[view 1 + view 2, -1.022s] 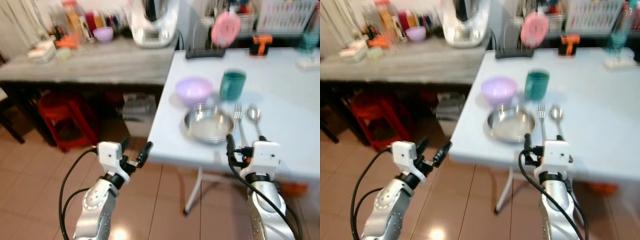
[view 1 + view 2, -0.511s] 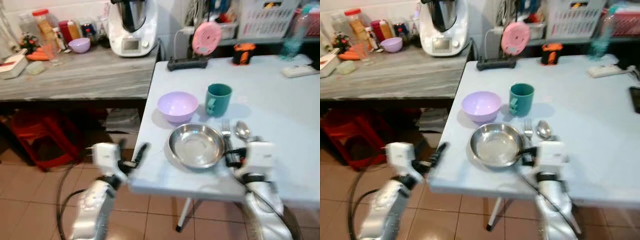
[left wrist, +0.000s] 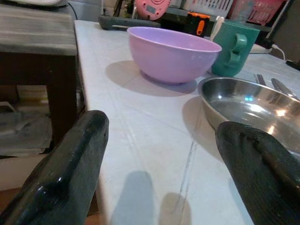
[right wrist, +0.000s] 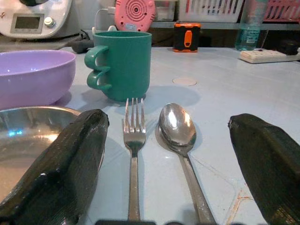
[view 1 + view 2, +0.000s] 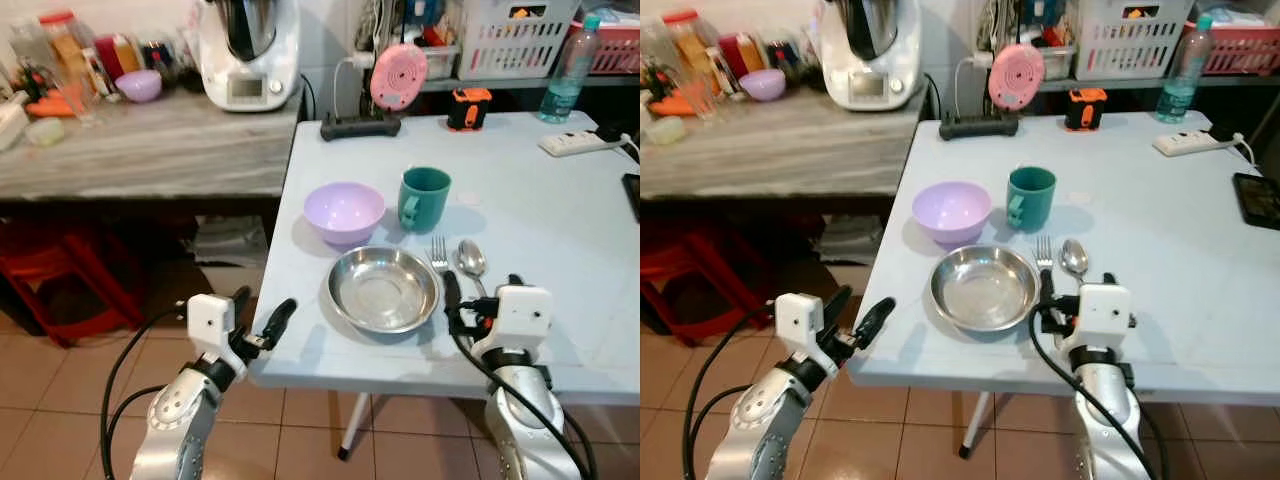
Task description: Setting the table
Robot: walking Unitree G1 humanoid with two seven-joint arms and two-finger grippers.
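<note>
Shiny steel plate (image 5: 384,289); fork (image 5: 440,256), spoon (image 5: 472,258) just beside.

A pale blue table (image 5: 560,190) holds a place setting near its front edge: a steel plate (image 5: 383,289) at the centre, a lilac bowl (image 5: 344,212) at its 11 o'clock and a green mug (image 5: 423,198) at its 1 o'clock, handle turned toward the bowl. A fork (image 5: 439,256) and a spoon (image 5: 472,259) lie side by side at the plate's 3 o'clock. The right gripper (image 5: 479,296) sits over the cutlery handles, fingers spread. The left gripper (image 5: 260,314) hangs at the plate's 8 o'clock, by the table's front corner, fingers apart. At the table's 12 o'clock stand a pink round device (image 5: 399,76) and an orange-black tape measure (image 5: 467,107); a water bottle (image 5: 564,71) is at 1 o'clock.
</note>
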